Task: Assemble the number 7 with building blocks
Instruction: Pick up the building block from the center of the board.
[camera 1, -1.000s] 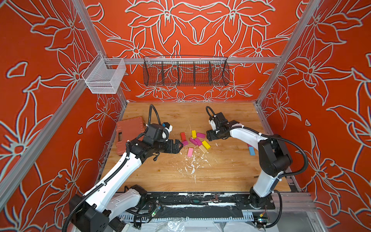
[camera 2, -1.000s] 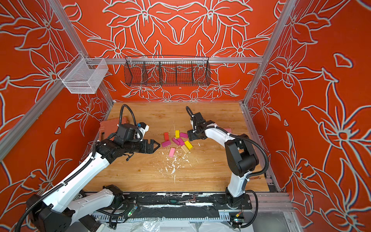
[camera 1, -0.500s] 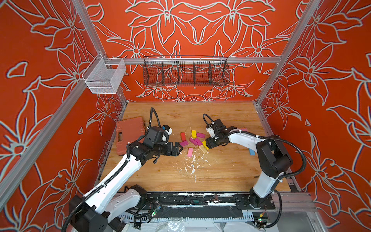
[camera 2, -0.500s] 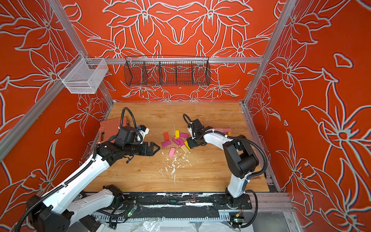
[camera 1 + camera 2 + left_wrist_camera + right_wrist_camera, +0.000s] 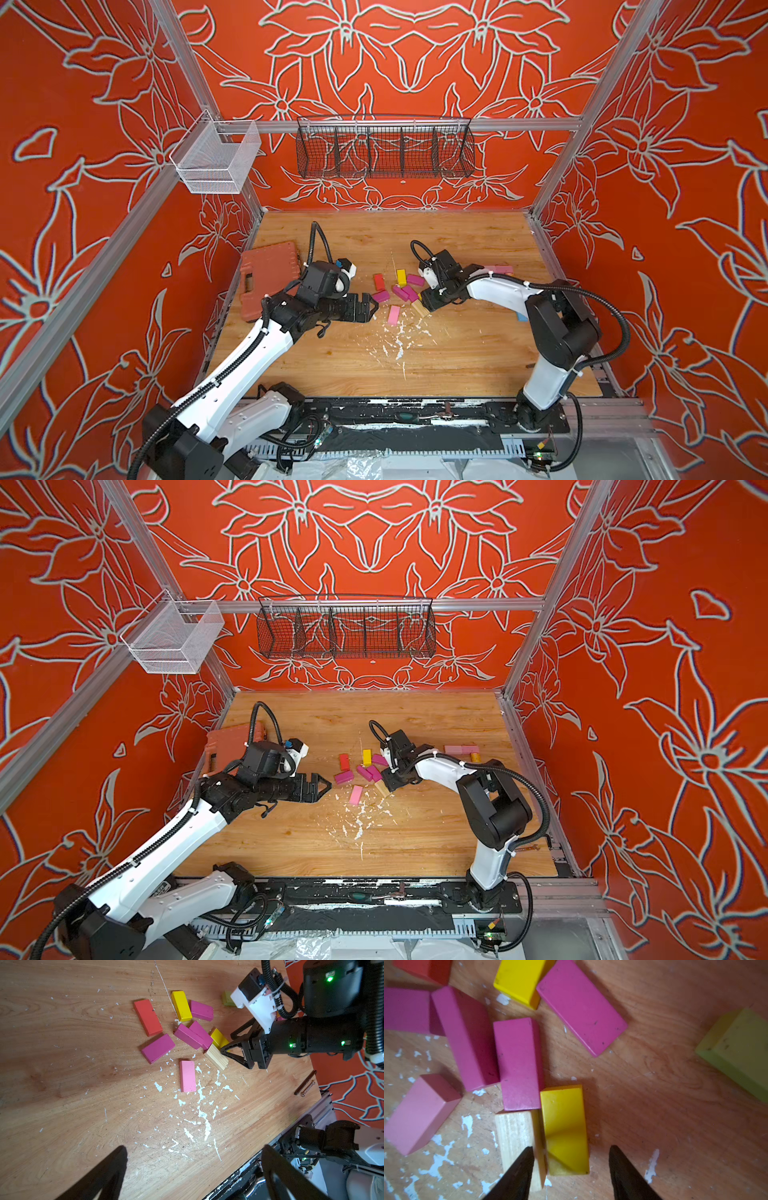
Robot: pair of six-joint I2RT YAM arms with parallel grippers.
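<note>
Building blocks lie scattered loose at mid-table: a red one (image 5: 379, 281), a yellow one (image 5: 401, 277), several magenta (image 5: 381, 296), a light pink one (image 5: 394, 314) and a bare wood one (image 5: 216, 1057). They form no number 7. My right gripper (image 5: 571, 1148) is low over a second yellow block (image 5: 563, 1118). Its jaws straddle that block, one finger over the wood block (image 5: 515, 1132) beside it, with a gap on the other side. My left gripper (image 5: 195, 1147) hangs wide open and empty, just left of the pile (image 5: 374, 307).
A red-brown tool case (image 5: 270, 280) lies at the table's left edge. More pink blocks (image 5: 461, 749) rest far right, and a green block (image 5: 741, 1051) lies behind the right gripper. White paint flecks (image 5: 397, 340) mark the wood, and wire baskets (image 5: 384, 147) hang on the back wall.
My right gripper came down and forward-left onto the pile, its jaws narrowing around the yellow block. The left arm shifted slightly toward the front, still open.
</note>
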